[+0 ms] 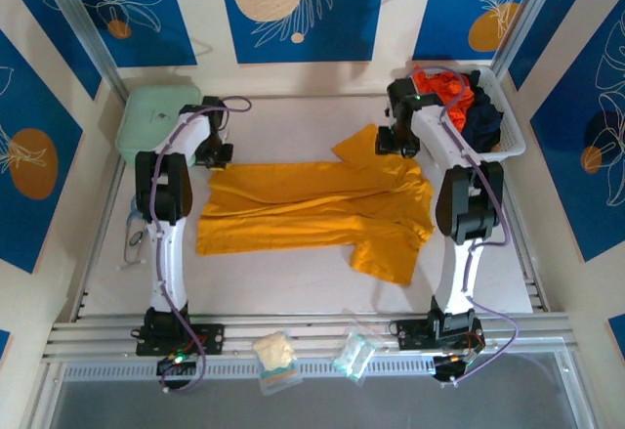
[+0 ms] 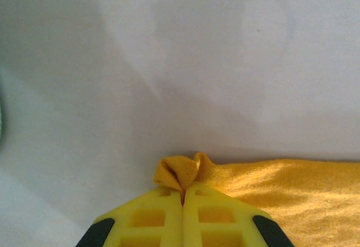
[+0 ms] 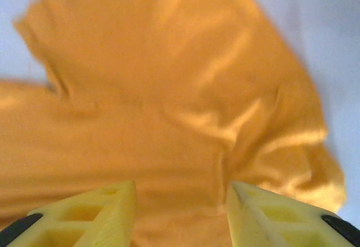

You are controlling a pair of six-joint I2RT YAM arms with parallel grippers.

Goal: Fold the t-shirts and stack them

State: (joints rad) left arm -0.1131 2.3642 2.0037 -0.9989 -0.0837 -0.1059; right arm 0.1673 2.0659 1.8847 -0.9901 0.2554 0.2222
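Golden-yellow t-shirt (image 1: pixel 312 204) spread flat on tabletop, beside white basket (image 1: pixel 515 141) that holds orange-red tee (image 1: pixel 435 85) and navy tee (image 1: pixel 483 116).
Left gripper (image 2: pixel 183 197): jaws clenched on shirt corner, end far from basket.
Right gripper (image 3: pixel 180 188): jaws released, above sleeve at basket end.
Advice: right pinches matching edge first, then both lift together. Keep cloth taut.

The left gripper (image 2: pixel 183 195) has its fingers pressed together on a bunched corner of the yellow tee (image 2: pixel 292 191), which spreads right across the white table (image 2: pixel 197 61).
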